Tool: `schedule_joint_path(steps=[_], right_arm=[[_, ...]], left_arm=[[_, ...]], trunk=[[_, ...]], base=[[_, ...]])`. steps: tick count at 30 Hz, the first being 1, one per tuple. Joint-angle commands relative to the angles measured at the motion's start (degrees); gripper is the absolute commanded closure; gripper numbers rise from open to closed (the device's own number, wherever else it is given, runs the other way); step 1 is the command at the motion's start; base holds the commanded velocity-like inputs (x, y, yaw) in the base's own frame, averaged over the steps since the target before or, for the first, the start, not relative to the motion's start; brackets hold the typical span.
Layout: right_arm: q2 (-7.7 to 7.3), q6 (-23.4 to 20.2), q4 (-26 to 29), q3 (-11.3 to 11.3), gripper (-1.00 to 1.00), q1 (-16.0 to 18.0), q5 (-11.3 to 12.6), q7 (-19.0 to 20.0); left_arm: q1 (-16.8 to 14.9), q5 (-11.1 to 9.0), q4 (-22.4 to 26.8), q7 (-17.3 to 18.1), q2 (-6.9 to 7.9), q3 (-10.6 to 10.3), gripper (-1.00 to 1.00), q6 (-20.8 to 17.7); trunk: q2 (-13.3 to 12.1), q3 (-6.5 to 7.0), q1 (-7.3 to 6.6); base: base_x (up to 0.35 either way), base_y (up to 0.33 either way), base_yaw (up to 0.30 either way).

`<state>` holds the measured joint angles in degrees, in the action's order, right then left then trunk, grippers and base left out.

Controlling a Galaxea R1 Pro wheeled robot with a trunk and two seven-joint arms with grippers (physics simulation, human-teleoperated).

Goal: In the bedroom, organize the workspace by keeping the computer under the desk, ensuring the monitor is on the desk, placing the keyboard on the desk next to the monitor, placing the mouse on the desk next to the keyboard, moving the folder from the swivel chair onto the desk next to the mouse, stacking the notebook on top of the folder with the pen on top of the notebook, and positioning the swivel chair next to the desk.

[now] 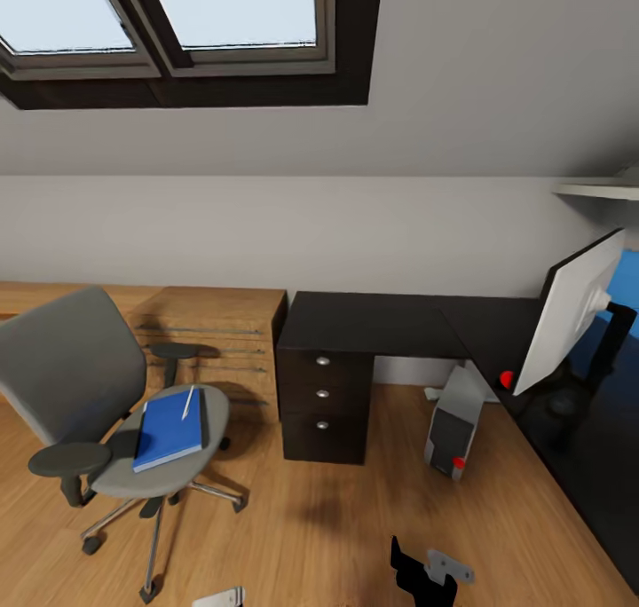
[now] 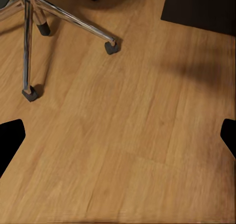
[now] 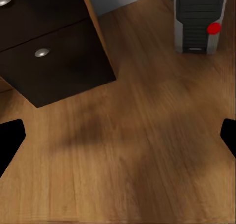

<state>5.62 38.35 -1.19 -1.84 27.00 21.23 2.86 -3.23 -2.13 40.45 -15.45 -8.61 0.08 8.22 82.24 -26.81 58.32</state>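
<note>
Both tools, left tool [image 2: 118,133] and right tool [image 3: 118,133], spread wide over bare floor, holding nothing. Computer [image 1: 453,425] already under bench [image 1: 373,323]; monitor [image 1: 572,310] on it. Blue folder or notebook [image 1: 169,429] with pen [image 1: 188,402] on swivel chair [image 1: 98,394], well apart from bench. Keyboard, mouse unlocated. Drawer unit [image 1: 324,403] nearby; wooden dresser [image 1: 213,323] behind chair.

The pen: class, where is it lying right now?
In the head view, the pen lies on the blue book on the swivel chair seat, at the picture's left, beside the wooden dresser.
</note>
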Motion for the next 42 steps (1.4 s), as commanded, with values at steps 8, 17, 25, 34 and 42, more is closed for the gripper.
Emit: schedule_joint_path(steps=[8, 17, 25, 34, 42], right_arm=[[0.01, -0.3, -0.1, -0.2, -1.00, 0.1, 0.4, 0.5], [-0.07, 0.3, -0.1, -0.3, -1.00, 0.1, 0.3, 0.4], [0.09, 0.0, 19.1, 0.0, -1.00, 0.1, -0.1, -2.5], [0.59, -24.5, 42.9, 5.4, -1.00, 0.1, -8.5, -21.0], [0.40, -51.1, 52.4, 6.9, -1.00, -0.4, -8.2, -24.5]], left_arm=[[0.0, -0.2, 0.0, -0.1, -0.04, 0.0, -1.00, 0.3], [0.0, -0.2, 0.0, -0.1, -0.09, 0.0, -1.00, 0.3], [0.0, -0.2, 30.8, 0.4, -1.39, -1.3, -1.00, -22.2], [0.0, -0.3, 47.4, 0.3, -1.39, -5.6, -1.00, -33.5], [0.0, -0.3, 48.2, 0.2, -1.39, -5.6, -1.00, -34.2]], trunk=[[-3.2, 1.35, -1.79], [-6.8, 2.96, -3.77], [-10.0, 4.40, -5.52], [-13.6, 6.01, -7.50], [-16.8, 7.45, -9.26]], base=[[-0.191, 0.103, -0.193], [-0.011, 0.005, -0.010], [0.000, 0.000, 0.000], [0.000, 0.000, 0.000], [0.000, 0.000, 0.000]])
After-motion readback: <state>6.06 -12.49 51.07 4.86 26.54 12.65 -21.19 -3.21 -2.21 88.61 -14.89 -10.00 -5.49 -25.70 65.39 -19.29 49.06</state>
